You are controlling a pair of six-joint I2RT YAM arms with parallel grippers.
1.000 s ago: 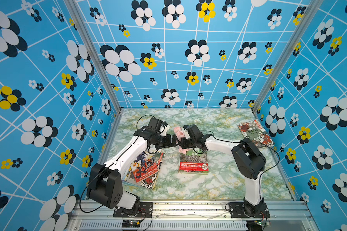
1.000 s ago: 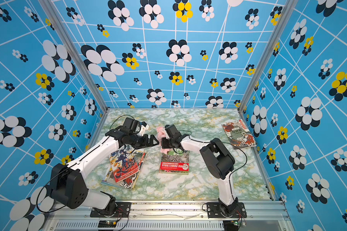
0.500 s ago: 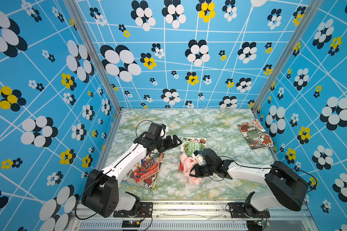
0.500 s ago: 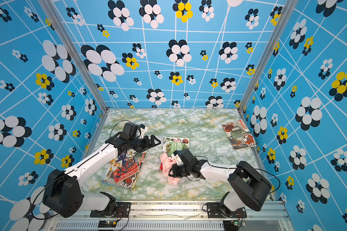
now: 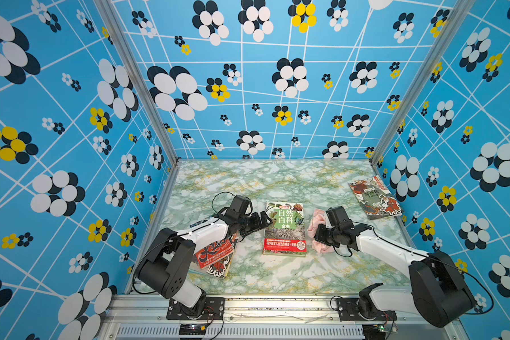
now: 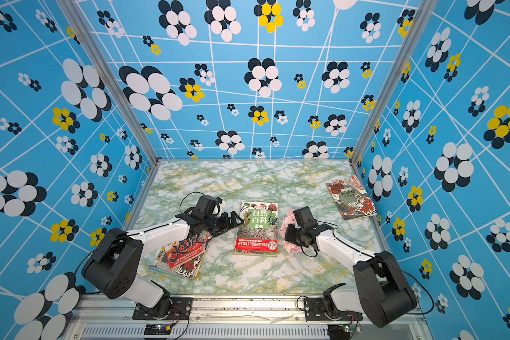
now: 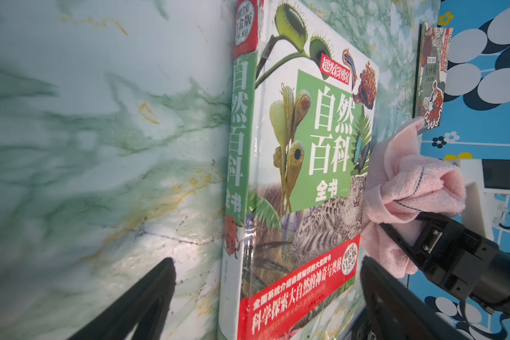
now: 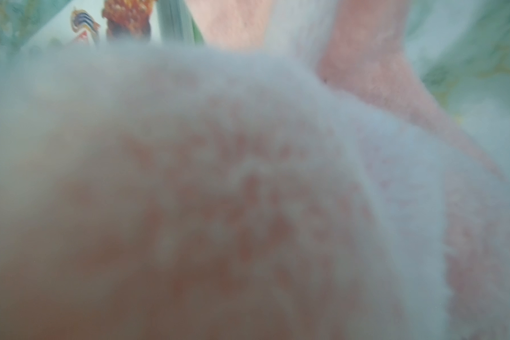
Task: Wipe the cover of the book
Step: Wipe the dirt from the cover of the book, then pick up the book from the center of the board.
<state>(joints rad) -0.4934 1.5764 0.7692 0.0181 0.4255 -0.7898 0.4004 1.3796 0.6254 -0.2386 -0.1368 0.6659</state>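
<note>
The right gripper (image 5: 318,235) is clenched on a bunched pink towel (image 5: 317,215), holding it just beside the nature encyclopedia's (image 5: 284,228) outer edge, ready to sweep the cover. The left gripper (image 5: 261,225), jaws spread wide and empty, faces the spine directly ahead of it, probably to brace the book.

Book (image 5: 284,229): green cover, white title, red band.
My cloth (image 5: 315,220): pale pink, dark stitched line.
Tabletop (image 5: 277,182): green-white marble, yellow veins.
Walls (image 5: 71,147): blue, white grid, black-white-yellow flowers.
My arms (image 5: 206,232): white, black joints.
</note>
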